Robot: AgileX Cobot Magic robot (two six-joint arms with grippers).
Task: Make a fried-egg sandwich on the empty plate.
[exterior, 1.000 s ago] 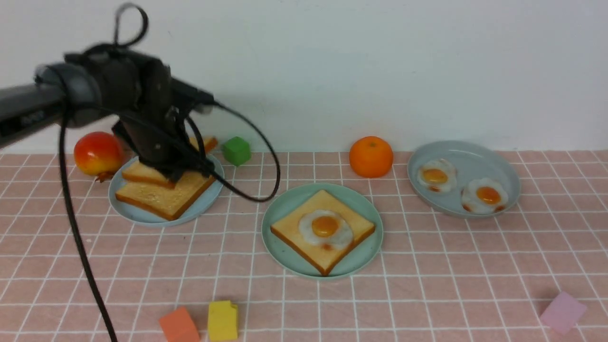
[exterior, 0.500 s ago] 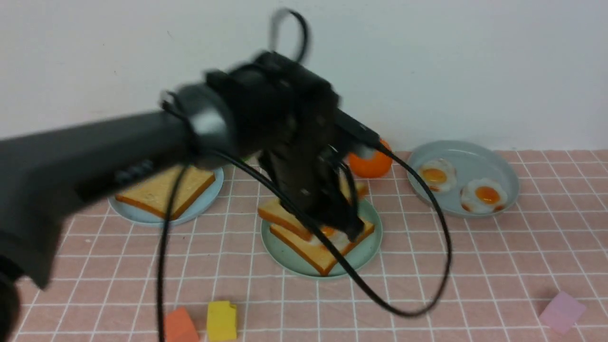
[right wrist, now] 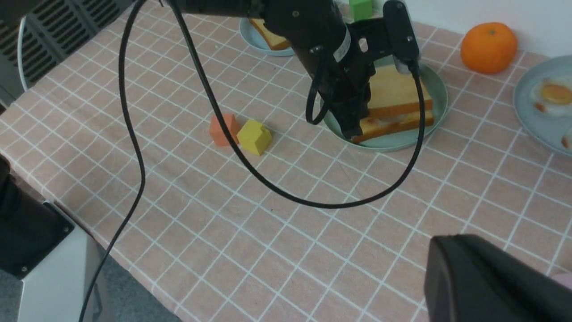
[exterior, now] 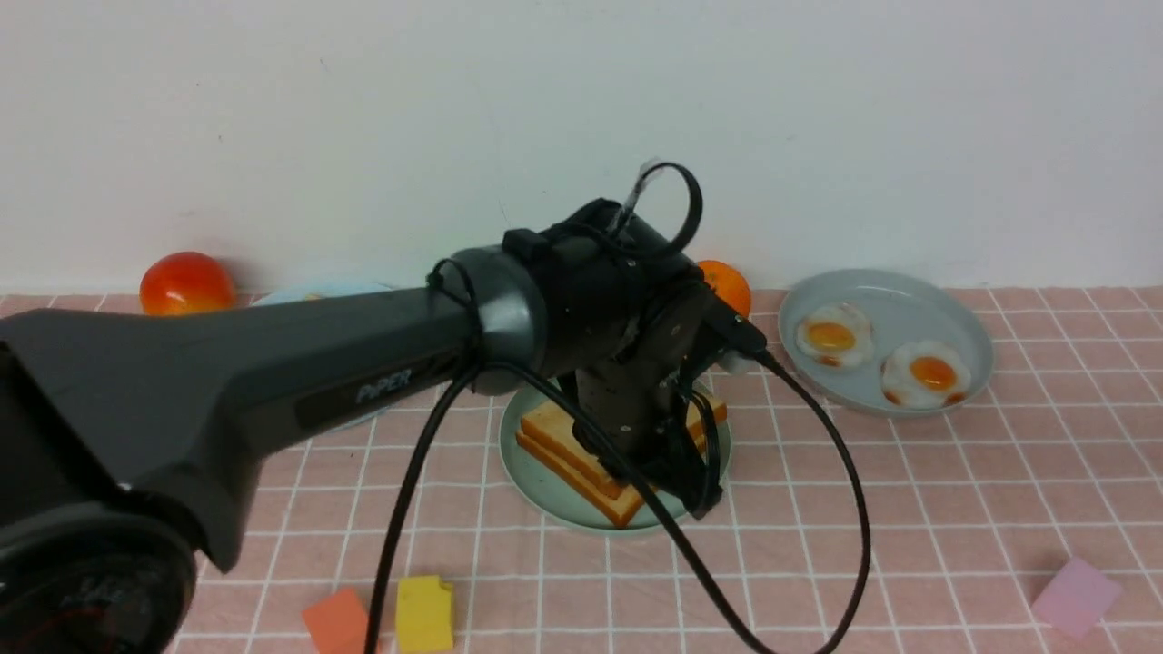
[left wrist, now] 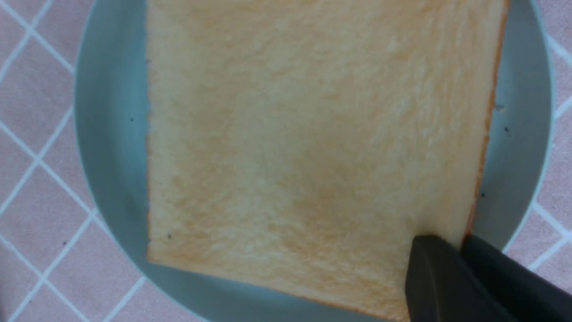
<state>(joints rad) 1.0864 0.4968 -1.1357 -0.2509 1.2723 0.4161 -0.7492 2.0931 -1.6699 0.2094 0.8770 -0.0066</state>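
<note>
On the pink-checked counter (exterior: 909, 509), the left arm (exterior: 273, 381) reaches over the mint plate (exterior: 536, 472) in the middle. The sandwich sits on that plate, a top toast slice (left wrist: 290, 156) stacked on a lower slice (exterior: 568, 468), with any egg between them hidden. The left fingers (left wrist: 442, 286) are clamped on the top toast slice's corner; the right fingers (right wrist: 491, 281), well apart from the plate, are closed with nothing seen in them.

Left gripper (right wrist: 351, 131) on top toast slice (right wrist: 397, 89), over mint-green plate (right wrist: 395, 143).

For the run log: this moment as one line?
left pincer: shut on top toast | top toast: over bottom toast on mint plate | right pincer: shut, away from plate
</note>
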